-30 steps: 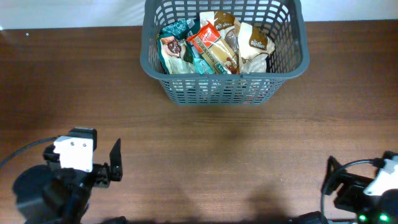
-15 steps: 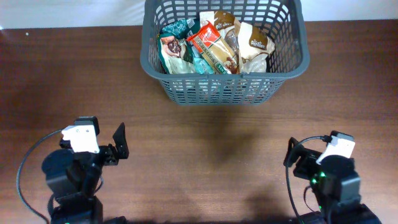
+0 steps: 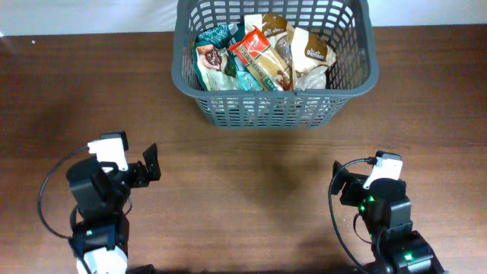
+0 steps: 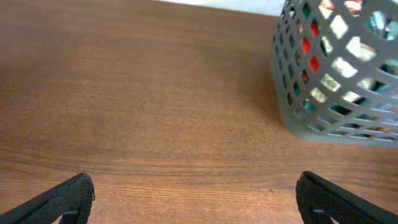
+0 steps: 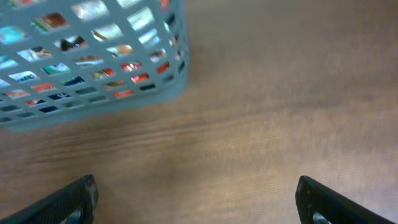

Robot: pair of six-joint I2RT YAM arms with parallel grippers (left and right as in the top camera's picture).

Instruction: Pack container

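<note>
The container, a dark grey slotted basket, stands at the back middle of the wooden table and holds several food packets. It also shows in the left wrist view and in the right wrist view. My left gripper is open and empty at the front left, well short of the basket. In the left wrist view its fingers stand wide apart over bare wood. My right gripper is open and empty at the front right; its fingers are wide apart over bare wood.
The brown wooden table stretches between both arms and the basket. A white surface lies beyond the table's far edge. Black cables loop beside each arm's base.
Both arms have come up from the front edge towards the middle of the table, their grippers moving nearer the basket. The basket and its packets have not moved.
</note>
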